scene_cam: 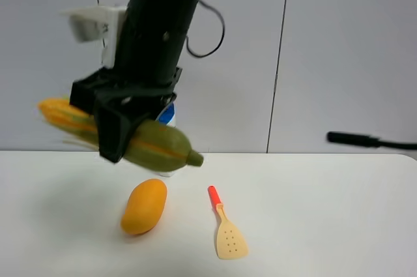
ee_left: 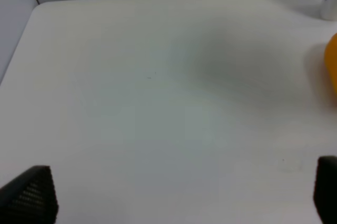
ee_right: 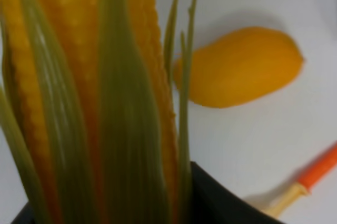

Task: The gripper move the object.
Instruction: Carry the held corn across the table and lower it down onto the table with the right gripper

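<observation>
While the right tool (scene_cam: 127, 137) clamps the ridged, green-husked corn (scene_cam: 166, 143) above the bench (scene_cam: 326, 212), a smooth orange mango (scene_cam: 144, 206) and perforated cream spatula (scene_cam: 229, 238) lie on it.

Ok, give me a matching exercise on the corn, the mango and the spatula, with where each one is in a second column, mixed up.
1. corn
2. mango
3. spatula

A. on the table, furthest right of the three
B. clamped in the tool, clear of the table
C. on the table, left of the red handle

Pairs: 1-B, 2-C, 3-A.
</observation>
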Available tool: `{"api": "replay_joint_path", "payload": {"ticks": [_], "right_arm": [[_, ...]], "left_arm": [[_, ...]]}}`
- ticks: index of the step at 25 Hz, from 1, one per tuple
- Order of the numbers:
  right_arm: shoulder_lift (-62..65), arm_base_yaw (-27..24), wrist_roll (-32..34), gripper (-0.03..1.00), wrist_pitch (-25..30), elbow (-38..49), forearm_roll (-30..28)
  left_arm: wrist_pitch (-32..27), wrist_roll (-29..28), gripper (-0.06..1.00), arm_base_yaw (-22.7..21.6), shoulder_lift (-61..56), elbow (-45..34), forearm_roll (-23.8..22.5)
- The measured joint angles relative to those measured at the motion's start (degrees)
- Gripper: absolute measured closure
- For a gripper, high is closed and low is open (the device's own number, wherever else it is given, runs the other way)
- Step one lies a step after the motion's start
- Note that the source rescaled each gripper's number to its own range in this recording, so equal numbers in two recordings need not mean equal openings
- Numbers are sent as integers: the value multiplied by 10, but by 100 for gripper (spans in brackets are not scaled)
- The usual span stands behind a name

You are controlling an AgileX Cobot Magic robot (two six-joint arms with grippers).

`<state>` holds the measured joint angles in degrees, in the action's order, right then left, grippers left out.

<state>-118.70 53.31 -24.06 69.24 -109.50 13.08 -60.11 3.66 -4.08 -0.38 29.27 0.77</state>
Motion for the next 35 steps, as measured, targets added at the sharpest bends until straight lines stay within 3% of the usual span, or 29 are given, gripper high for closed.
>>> {"api": "replay_joint_path", "payload": {"ticks": [11,22,27,35], "right_arm": [[-122,23,-65,95,4,-5,-32],[-131,23,-142,95,-59,-6,-60],[-169,23,-149,96,-64,-6,-63],[-199,23,-86,96,-80,-6,-83]], "left_arm": [[0,0,-6,0,0,0,0],[0,0,-6,0,0,0,0],[0,0,-6,0,0,0,0],[0,0,-6,0,0,0,0]]}}
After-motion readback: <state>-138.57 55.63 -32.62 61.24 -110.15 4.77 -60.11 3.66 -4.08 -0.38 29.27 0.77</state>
